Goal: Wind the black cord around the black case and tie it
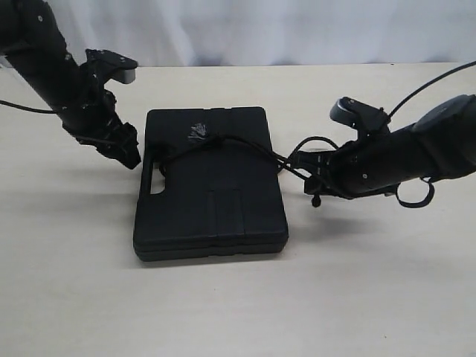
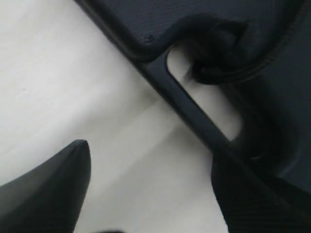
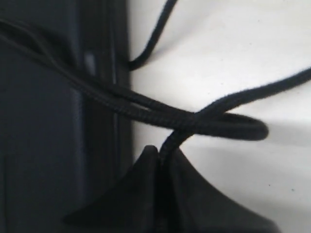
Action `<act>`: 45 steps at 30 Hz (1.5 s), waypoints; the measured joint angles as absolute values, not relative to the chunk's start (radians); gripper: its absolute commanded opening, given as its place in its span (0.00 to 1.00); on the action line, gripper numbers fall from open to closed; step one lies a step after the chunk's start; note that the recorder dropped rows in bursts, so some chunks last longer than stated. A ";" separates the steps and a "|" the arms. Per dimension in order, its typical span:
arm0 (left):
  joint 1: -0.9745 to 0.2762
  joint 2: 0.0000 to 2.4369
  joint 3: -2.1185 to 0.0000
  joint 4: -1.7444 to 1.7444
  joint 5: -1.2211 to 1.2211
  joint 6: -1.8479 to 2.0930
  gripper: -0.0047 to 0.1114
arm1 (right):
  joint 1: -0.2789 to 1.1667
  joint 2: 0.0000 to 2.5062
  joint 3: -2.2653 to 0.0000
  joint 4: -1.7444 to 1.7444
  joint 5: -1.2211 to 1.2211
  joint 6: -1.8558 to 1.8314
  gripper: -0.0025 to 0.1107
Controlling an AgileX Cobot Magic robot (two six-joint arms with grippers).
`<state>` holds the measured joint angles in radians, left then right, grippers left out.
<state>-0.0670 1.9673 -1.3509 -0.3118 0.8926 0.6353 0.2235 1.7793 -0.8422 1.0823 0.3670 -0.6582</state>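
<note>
The black case (image 1: 210, 201) lies flat mid-table, its handle slot (image 1: 154, 186) on the left side. The black cord (image 1: 245, 143) runs from the slot over the lid, past a frayed tuft (image 1: 198, 132), and off the right edge. My right gripper (image 1: 296, 163) sits just right of the case, shut on the cord. The right wrist view shows the fingertips (image 3: 150, 158) pinching the cord (image 3: 146, 109) beside the case (image 3: 43, 145). My left gripper (image 1: 132, 156) hangs open by the handle. The left wrist view shows nothing between its fingers (image 2: 53, 189), with the cord (image 2: 218, 75) bunched in the slot.
The pale tabletop (image 1: 238, 305) spreads all around the case. A white curtain (image 1: 282, 30) hangs behind the table's far edge. Glossy arm wires (image 1: 424, 85) loop above the right arm. A loose loop of cord hangs in the air right of the case.
</note>
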 measured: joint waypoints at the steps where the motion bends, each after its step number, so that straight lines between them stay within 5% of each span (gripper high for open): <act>1: -0.067 1.971 -1.351 -0.339 0.899 0.635 0.61 | 0.224 1.758 -0.842 1.074 0.377 -0.658 0.06; 13: -0.067 2.091 -1.351 -0.474 0.907 0.497 0.59 | 0.224 1.530 -0.847 0.902 0.424 -0.551 0.06; 16: -0.067 2.105 -1.351 -0.474 0.907 0.483 0.47 | 0.224 1.516 -0.847 0.891 0.420 -0.538 0.06; 22: -0.071 2.131 -1.351 -0.515 0.874 0.454 0.04 | 0.219 1.511 -0.847 0.885 0.419 -0.537 0.06; 45: 0.172 2.044 -1.344 -0.453 0.828 0.405 0.04 | -0.261 1.372 -0.922 0.653 0.602 -0.484 0.06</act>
